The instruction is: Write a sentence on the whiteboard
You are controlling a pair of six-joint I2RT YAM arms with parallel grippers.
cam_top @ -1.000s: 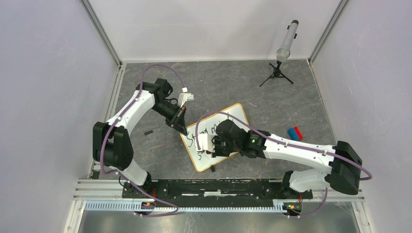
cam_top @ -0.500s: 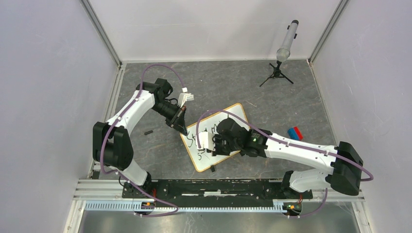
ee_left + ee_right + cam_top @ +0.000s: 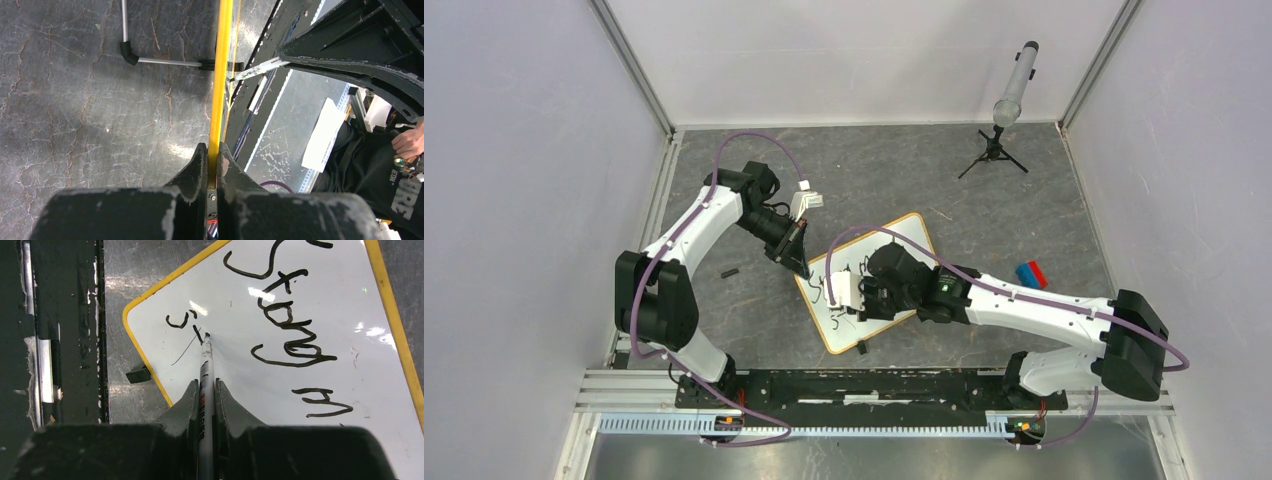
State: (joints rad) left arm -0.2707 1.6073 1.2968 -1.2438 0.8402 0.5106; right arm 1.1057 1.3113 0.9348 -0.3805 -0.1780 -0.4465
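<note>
Grey marbled bench (image 3: 944,180), walled by pale panels, is seen from above, and the whiteboard (image 3: 912,230) is laid askew near its middle, somewhat toward the near edge, with one corner pointed at the rail that carries the arm bases. The board's yellow-orange frame is pinched at its left edge by the left gripper (image 3: 212,150), whose fingers are closed tight on the thin rim. A marker (image 3: 206,357) is clamped between the fingers of the right gripper (image 3: 206,385), and its black tip is pressed to the white surface close to the board's near corner, beside a few short black strokes (image 3: 176,322). Larger black handwriting (image 3: 290,325) is spread across the rest of the board. One small black foot (image 3: 138,374) is seen jutting from the frame at that corner. A small black piece (image 3: 729,271) is left on the bench toward the left edge, a blue and red block (image 3: 1031,273) toward the right edge, and a grey tube (image 3: 1016,80) is held up on a black tripod (image 3: 992,155) near the far right corner.
</note>
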